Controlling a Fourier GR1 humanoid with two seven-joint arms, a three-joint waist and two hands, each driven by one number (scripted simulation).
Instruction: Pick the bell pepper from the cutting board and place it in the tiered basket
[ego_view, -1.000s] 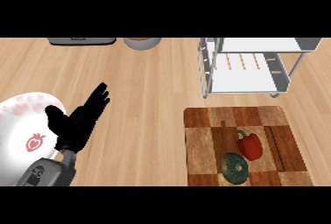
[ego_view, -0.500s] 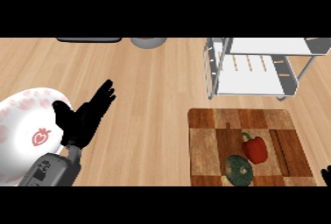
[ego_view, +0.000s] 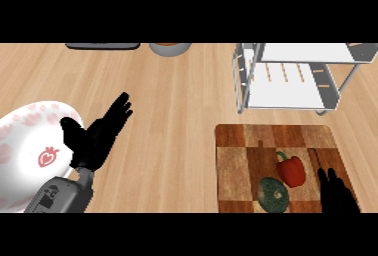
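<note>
On the checkered cutting board (ego_view: 251, 145), at roughly 4 o'clock in the head view, the red bell pepper (ego_view: 291, 169) lies with its green stem pointing toward 11 o'clock, just beside a dark green round vegetable (ego_view: 273, 194) at its 7 o'clock. The right hand (ego_view: 338, 194) now shows at the lower right edge, fingers straight and extended toward 12 o'clock, open, holding nothing, positioned near the pepper at its 4 o'clock; half a second ago only a fingertip was visible at that edge. The left hand (ego_view: 94, 137) rests open at 9 o'clock, fingers up, overlapping the rim of the white plate (ego_view: 26, 125) with the strawberry mark; its pose matches the earlier frame. The tiered basket (ego_view: 291, 77) stands at 2 o'clock, apart from the board. A grey bowl (ego_view: 170, 48) sits at the 12 o'clock edge.
</note>
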